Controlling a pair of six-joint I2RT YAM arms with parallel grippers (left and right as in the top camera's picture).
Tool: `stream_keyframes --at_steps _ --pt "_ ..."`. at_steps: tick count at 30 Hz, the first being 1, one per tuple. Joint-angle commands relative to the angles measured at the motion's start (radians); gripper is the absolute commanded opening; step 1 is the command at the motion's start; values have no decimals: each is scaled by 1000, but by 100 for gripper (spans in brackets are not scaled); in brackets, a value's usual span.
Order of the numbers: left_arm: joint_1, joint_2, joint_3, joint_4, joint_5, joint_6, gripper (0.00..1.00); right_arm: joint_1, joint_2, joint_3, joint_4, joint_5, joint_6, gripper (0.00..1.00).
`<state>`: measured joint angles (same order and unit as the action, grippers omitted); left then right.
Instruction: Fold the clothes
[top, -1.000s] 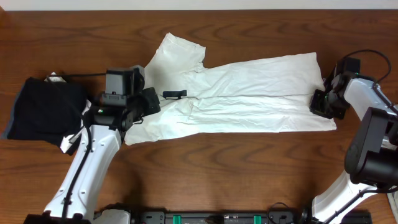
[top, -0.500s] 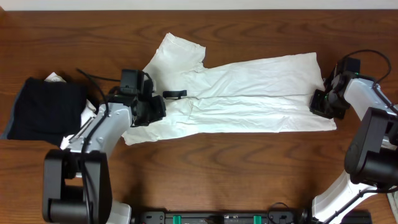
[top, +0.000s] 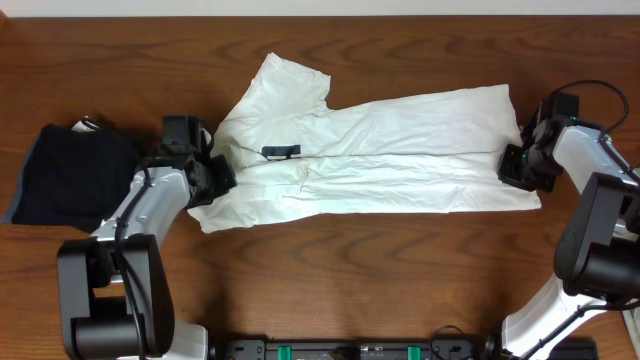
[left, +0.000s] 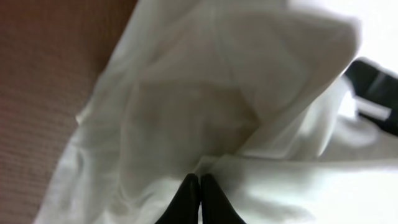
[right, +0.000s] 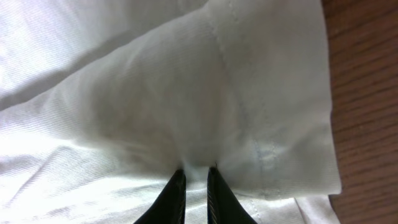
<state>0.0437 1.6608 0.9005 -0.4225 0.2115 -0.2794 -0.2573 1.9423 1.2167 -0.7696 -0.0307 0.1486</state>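
I have my left pincer pinched shut on the wrinkled white cloth T-shirt near its neck end. My right pincer narrowly grips the shirt's opposite hem on the wooden table.

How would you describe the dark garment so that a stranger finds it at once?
On the wooden table, look to the far left end, beyond the left gripper. There lies the dark garment, bundled into a compact block. It is the only dark cloth; the white T-shirt spreads across the middle.
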Motion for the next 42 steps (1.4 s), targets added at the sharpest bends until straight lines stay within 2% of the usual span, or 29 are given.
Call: stream_keyframes --at_steps 1,9,18,25,28,31,42 --pt "-11 6 -20 -14 -10 13 6 9 50 -20 -20 4 -8 13" --pt "-12 6 -63 -67 -22 14 7 8 50 -44 -75 6 8 14" --pt "-11 6 -182 -65 -64 14 11 -6 50 -228 -19 104 57 16" --pt "7 6 -223 -129 -106 13 12 -55 50 -347 43 118 92 12" --pt "43 6 -223 -172 -228 -43 12 -85 50 -380 45 139 137 12" --pt "76 6 -223 -180 -304 -51 12 -111 50 -406 48 139 155 12" --pt "114 6 -222 -244 -298 -77 12 -175 50 -507 74 135 240 6"
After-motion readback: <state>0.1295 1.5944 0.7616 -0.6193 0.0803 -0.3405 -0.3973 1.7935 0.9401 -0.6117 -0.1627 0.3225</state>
